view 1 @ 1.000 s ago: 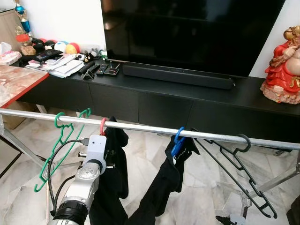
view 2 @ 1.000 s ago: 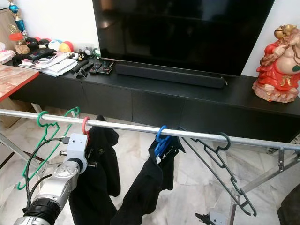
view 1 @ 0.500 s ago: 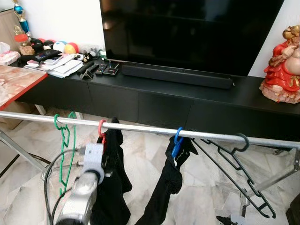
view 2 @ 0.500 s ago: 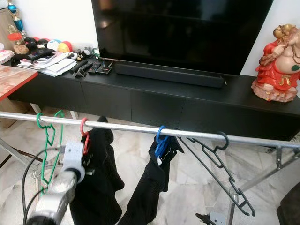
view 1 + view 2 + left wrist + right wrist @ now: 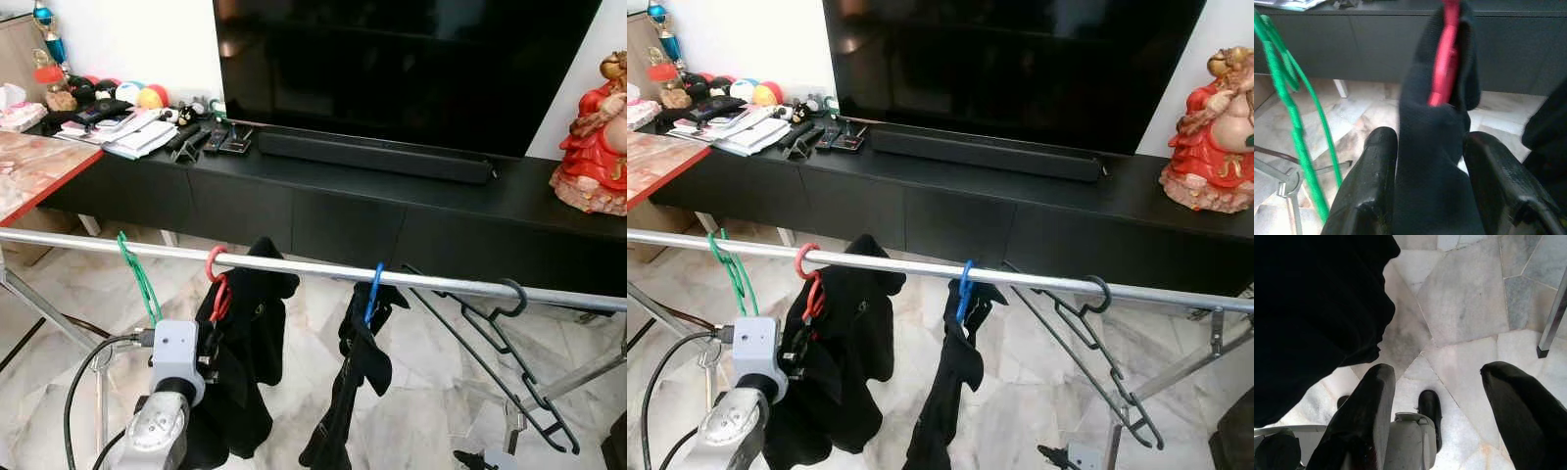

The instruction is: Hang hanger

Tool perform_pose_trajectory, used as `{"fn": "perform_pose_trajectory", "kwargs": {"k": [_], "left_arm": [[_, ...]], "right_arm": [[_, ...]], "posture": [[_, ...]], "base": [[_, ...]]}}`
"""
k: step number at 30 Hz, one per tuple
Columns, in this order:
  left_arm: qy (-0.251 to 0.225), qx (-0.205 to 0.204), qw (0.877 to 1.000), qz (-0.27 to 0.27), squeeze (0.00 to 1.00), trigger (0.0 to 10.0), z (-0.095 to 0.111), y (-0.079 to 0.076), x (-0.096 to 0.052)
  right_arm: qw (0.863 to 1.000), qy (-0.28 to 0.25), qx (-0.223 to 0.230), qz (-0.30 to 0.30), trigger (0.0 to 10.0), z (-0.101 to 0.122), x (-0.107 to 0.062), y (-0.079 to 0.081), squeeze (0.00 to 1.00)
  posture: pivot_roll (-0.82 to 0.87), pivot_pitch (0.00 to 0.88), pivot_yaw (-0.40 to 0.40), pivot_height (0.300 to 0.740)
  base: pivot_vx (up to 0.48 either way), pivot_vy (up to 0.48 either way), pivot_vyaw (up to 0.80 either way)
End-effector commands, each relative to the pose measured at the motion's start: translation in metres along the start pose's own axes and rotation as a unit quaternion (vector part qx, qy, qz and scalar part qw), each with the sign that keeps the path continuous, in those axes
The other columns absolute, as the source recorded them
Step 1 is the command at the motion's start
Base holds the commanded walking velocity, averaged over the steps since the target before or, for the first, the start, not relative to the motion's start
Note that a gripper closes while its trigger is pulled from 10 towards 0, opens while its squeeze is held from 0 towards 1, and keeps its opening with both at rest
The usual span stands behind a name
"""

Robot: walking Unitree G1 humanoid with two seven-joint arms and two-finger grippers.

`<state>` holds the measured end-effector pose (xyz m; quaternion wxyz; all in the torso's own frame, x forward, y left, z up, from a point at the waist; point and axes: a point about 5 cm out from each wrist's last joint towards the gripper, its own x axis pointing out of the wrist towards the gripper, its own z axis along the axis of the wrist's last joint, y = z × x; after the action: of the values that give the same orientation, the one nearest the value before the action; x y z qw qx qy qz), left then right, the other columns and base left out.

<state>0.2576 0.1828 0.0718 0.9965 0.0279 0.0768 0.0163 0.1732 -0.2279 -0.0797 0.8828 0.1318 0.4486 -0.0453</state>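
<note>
Marble floor (image 5: 431, 372), black cabinet (image 5: 372, 196); left gripper (image 5: 1430, 196) open around garment (image 5: 1435, 161).

a silver metal rail (image 5: 294, 265) carries a green hanger (image 5: 140, 279), a red hanger (image 5: 216, 279) with a black garment (image 5: 250, 343), a blue hanger (image 5: 371, 292) with another black garment (image 5: 358, 377), and a dark grey hanger (image 5: 505, 348). the floor (image 5: 431, 392) is pale marble with grey veins. behind stands a black cabinet (image 5: 323, 201) with a black television (image 5: 402, 69) and black soundbar (image 5: 372, 157), a red and gold figurine (image 5: 596, 147), white papers (image 5: 137, 137) and coloured balls (image 5: 132, 95). a reddish patterned tabletop (image 5: 29, 168) has a red edge. the left gripper (image 5: 1425, 196) has black fingers (image 5: 1374, 181); its arm (image 5: 162, 431) is silver with a pale grey wrist block.
</note>
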Motion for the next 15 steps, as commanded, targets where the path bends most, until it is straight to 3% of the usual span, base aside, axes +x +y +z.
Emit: {"fn": "perform_pose_trajectory", "kwargs": {"k": [1, 8, 11, 15], "left_arm": [[-0.023, -0.011, 1.0, -0.016, 0.0, 10.0, 0.0082, -0.0048, -0.0049], [-0.042, -0.006, 0.999, -0.016, 0.0, 10.0, 0.0142, -0.0044, -0.0084], [-0.046, -0.006, 0.999, -0.01, 0.0, 10.0, 0.0155, -0.0035, -0.0093], [-0.05, -0.004, 0.999, -0.012, 0.0, 10.0, 0.0171, -0.0039, -0.0108]], "right_arm": [[1.0, 0.002, 0.006, -0.007, 10.0, -0.0018, -0.0008, -0.0024, 0.0], [1.0, 0.0, 0.011, -0.01, 10.0, -0.0022, -0.0007, -0.0021, 0.0], [1.0, -0.001, 0.015, -0.013, 10.0, -0.0029, -0.0008, -0.0024, 0.0], [1.0, -0.001, 0.021, -0.015, 10.0, -0.0035, -0.0009, -0.0025, 0.0]], "posture": [[-0.02, 0.036, -0.02, 0.74], [-0.02, 0.022, -0.014, 0.74], [-0.02, 0.016, -0.012, 0.74], [-0.02, 0.012, -0.012, 0.74]], "base": [[0.0, 0.0, 0.0], [0.0, 0.0, 0.0], [0.0, -0.475, 0.0], [0.0, -0.48, -0.62]]}}
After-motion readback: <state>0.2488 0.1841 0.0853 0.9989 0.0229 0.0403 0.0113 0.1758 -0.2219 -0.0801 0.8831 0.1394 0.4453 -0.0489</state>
